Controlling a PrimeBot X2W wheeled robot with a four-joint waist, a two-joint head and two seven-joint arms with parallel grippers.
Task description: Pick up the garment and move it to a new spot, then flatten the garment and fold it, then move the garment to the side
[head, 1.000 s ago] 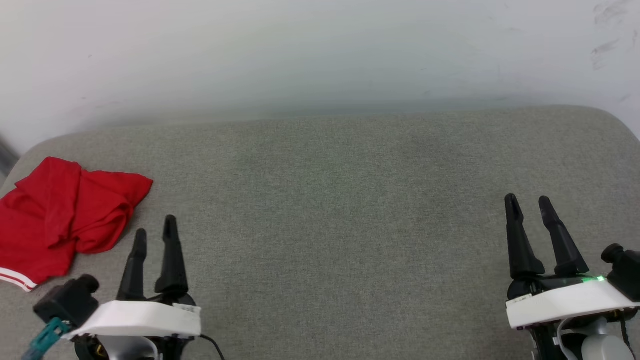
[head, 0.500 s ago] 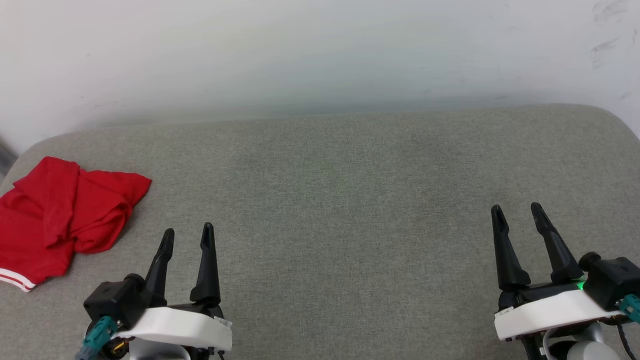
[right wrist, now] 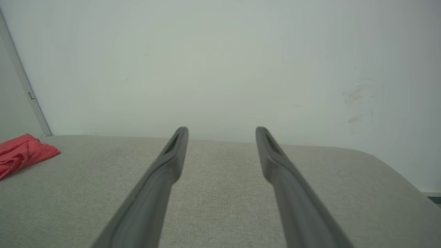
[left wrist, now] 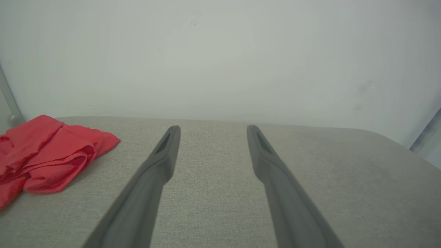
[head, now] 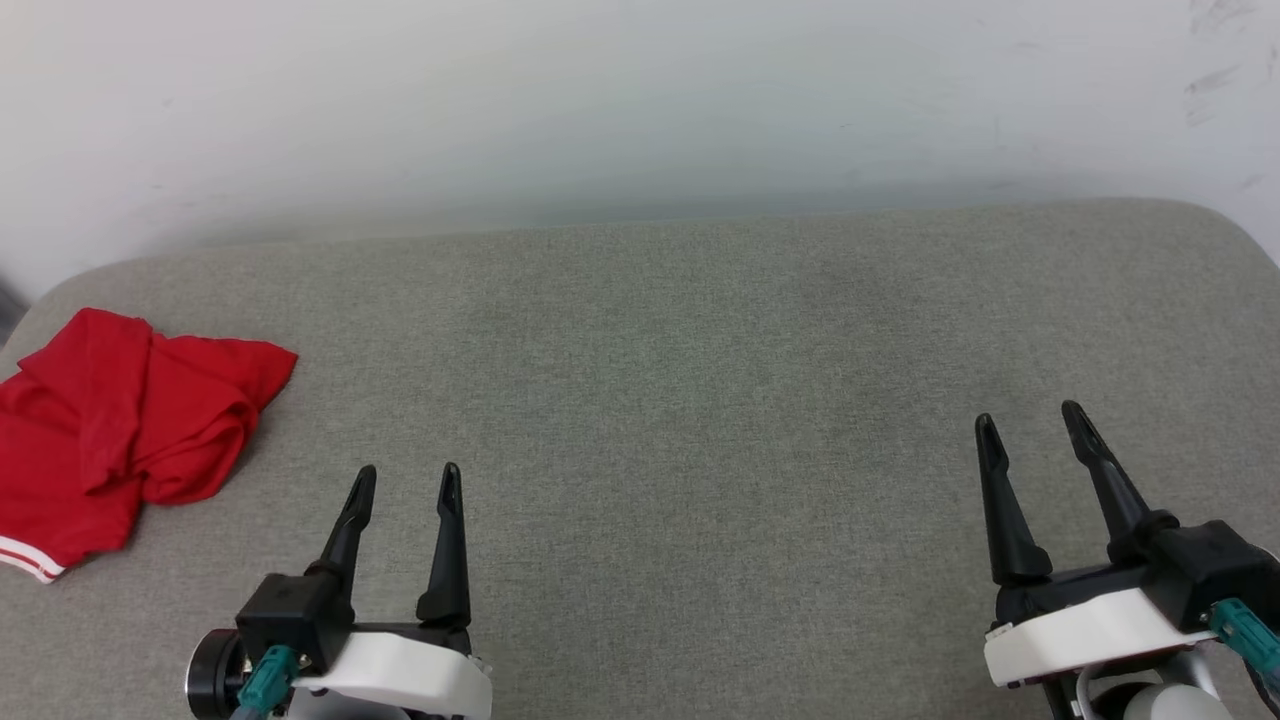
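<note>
The garment (head: pixel 120 430) is a red shirt with a red-white striped hem, lying folded in a loose bundle at the far left of the grey cushioned surface (head: pixel 680 400). It also lies at the left edge of the left wrist view (left wrist: pixel 48 155) and the right wrist view (right wrist: pixel 20 151). My left gripper (head: pixel 407 480) stands open at the lower left, to the right of the garment and apart from it, nothing between its fingers. My right gripper (head: pixel 1030 420) stands open and empty at the lower right.
A pale wall (head: pixel 640 110) rises right behind the cushioned surface. The surface's rounded corners fall away at the far left and far right. A pale vertical strip (right wrist: pixel 24 82) runs down the wall at the left.
My left gripper has moved to the right and back toward me, away from the garment. My right gripper has drawn slightly left. The garment lies as before.
</note>
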